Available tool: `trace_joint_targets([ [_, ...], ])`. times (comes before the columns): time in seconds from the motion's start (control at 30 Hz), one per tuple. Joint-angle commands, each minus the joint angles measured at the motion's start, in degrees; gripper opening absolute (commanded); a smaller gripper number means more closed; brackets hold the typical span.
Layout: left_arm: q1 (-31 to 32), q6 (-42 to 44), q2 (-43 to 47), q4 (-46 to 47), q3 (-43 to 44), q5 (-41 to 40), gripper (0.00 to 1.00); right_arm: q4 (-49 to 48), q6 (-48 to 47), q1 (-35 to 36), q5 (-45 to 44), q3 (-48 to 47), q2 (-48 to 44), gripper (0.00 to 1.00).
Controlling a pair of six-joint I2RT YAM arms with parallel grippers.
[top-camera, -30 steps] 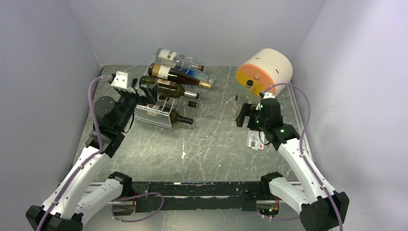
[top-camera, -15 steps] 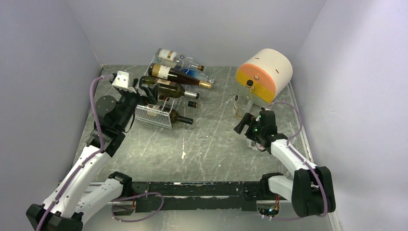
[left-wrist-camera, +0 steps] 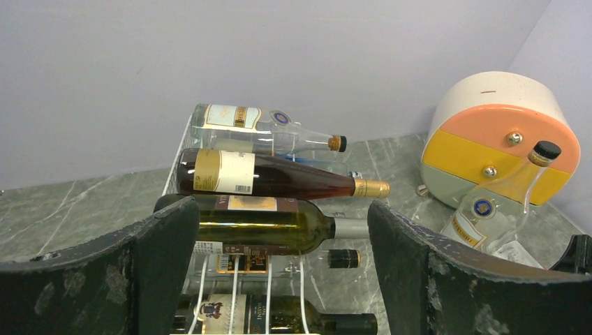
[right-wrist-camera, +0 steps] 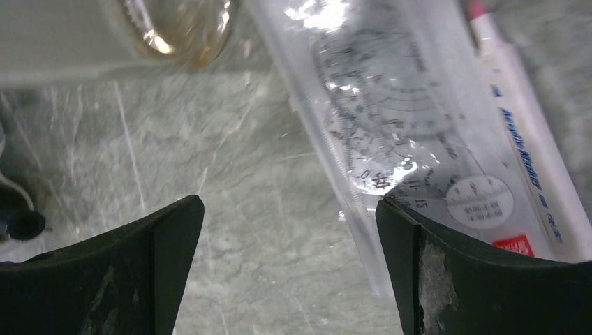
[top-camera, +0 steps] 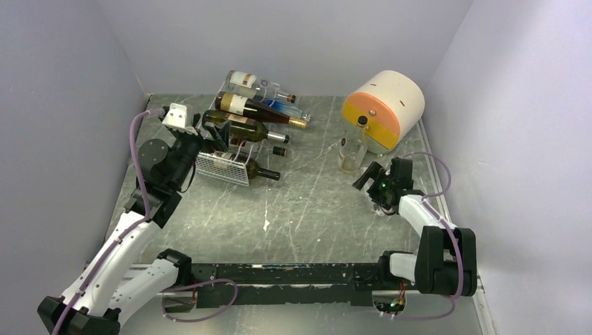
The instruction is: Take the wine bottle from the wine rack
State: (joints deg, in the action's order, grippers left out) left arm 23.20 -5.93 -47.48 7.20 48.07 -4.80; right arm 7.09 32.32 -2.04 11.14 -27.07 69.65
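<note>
The white wire wine rack (top-camera: 222, 168) stands at the back left with several wine bottles lying across it. From the top down they include a clear one (top-camera: 255, 84), an amber one (top-camera: 255, 109), a green one (top-camera: 246, 130), another clear one and a dark one (top-camera: 260, 169). My left gripper (top-camera: 213, 139) is open at the rack's left side. In the left wrist view the left gripper (left-wrist-camera: 283, 209) frames the green bottle (left-wrist-camera: 258, 227) without touching it, and the rack's wires (left-wrist-camera: 234, 279) run below. My right gripper (top-camera: 370, 178) is open and empty, low over the table at the right.
A round cream, orange and yellow drum (top-camera: 385, 107) lies at the back right, with a clear bottle (top-camera: 351, 146) standing upright in front of it. A clear plastic packet (right-wrist-camera: 412, 132) holding a protractor and a pen lies under the right gripper (right-wrist-camera: 287, 206). Walls close in on three sides.
The right arm has folded back and down towards the near right, bringing its gripper low over the packet. The left arm and the bottles have not moved.
</note>
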Motion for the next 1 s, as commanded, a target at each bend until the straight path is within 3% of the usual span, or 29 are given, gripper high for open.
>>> trace_joint_targets([
  [0.0, 0.6, 0.3, 1.0, 1.2, 0.7, -0.6, 0.94, 5.4, -0.3, -3.6, -5.3, -1.9, 1.9, 1.00],
  [0.13, 0.7, 0.3, 0.8, 1.0, 0.9, -0.3, 0.94, 7.5, -1.4, -3.7, -7.9, -4.0, -1.6, 1.00],
  [0.3, 0.7, 0.0, 1.0, 0.9, 1.1, -0.3, 0.94, 10.6, -2.6, -1.7, -3.3, -7.1, -9.6, 1.00],
  [0.53, 0.7, -0.9, 0.0, -0.7, 2.2, -0.9, 0.94, 16.0, -0.8, 12.2, -4.5, -16.3, -13.9, 1.00],
  [0.67, 0.7, -1.5, -0.9, -2.1, 3.5, -0.6, 0.94, 11.4, 1.6, 22.4, -0.4, -20.2, -9.1, 1.00],
  [0.87, 0.7, -1.9, -0.9, -2.3, 3.1, -5.1, 0.94, -6.9, 14.7, 39.9, -7.3, -22.5, 3.0, 1.00],
  [0.97, 0.7, -2.5, -0.7, -3.3, 3.4, -6.2, 0.94, -9.1, 20.8, 44.7, -13.0, -29.2, 12.4, 1.00],
])
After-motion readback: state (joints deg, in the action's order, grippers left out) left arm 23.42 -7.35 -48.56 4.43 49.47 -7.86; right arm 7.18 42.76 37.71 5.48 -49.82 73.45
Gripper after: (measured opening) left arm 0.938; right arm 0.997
